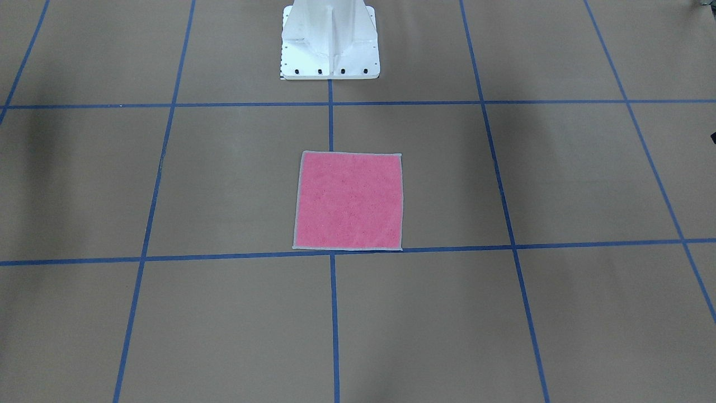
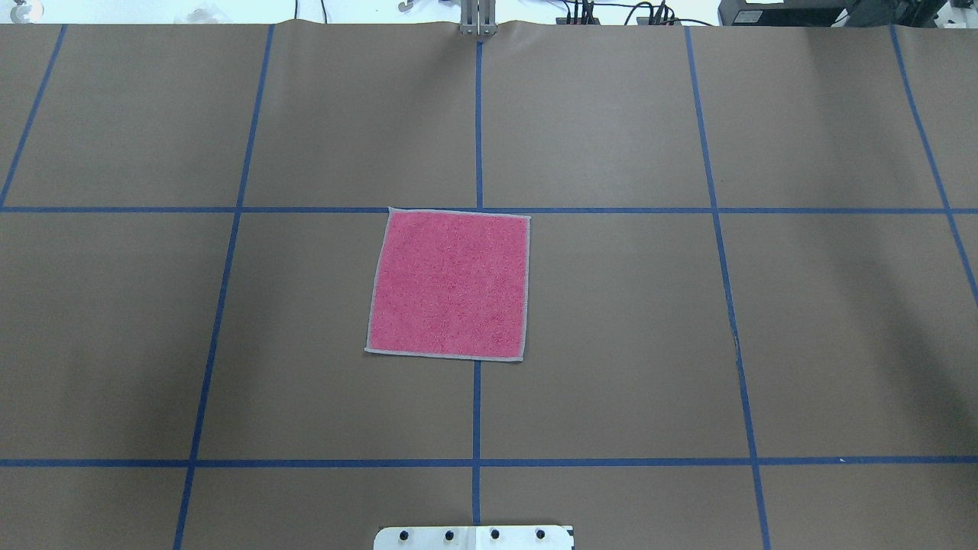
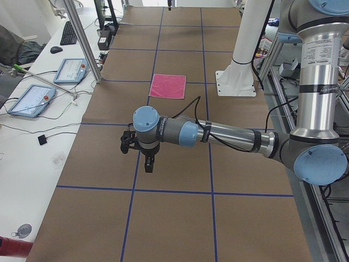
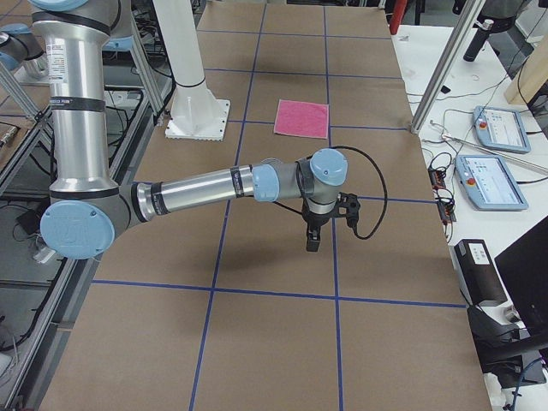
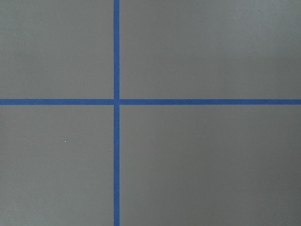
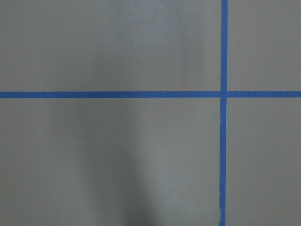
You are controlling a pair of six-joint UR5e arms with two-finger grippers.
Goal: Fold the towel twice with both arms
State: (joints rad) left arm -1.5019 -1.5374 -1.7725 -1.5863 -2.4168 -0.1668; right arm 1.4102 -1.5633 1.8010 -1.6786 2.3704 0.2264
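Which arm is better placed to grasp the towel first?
Left, marginally. The towel lies flat, mostly on the robot's left of the centre tape line. The left pincer and right pincer both hang well off to their sides, apart from it.

Even, diffuse overhead light, moderately bright. Soft broad shadows toward both side ends of table (image 2: pixel 611 305); faint sheen near far middle. Wrist views dimmer, greyer; right one with vague shadow band. Focus sharp.
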